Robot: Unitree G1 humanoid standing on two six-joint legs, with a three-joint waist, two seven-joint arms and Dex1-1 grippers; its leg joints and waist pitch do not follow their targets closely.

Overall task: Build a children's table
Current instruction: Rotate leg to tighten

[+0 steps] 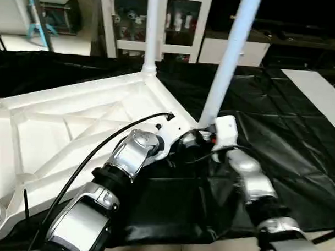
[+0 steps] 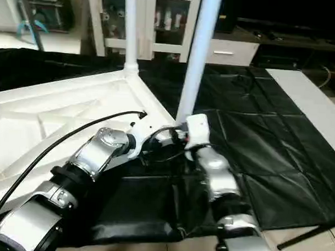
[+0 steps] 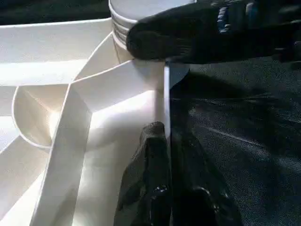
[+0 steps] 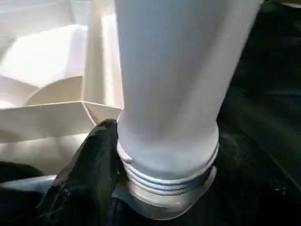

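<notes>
The children's table top lies upside down on the black cloth, ribbed underside up. One white leg stands upright in its far corner. A second leg rises, slightly tilted, from the near right corner. My right gripper is opening at this leg's threaded base, with one black finger pressed against it. My left gripper is shut on the thin rim wall of the top, right beside that corner socket.
The black-cloth work table stretches to the right and behind. A white board lies at the far right. A white cabinet stands at the back. A black cable arcs over my left forearm.
</notes>
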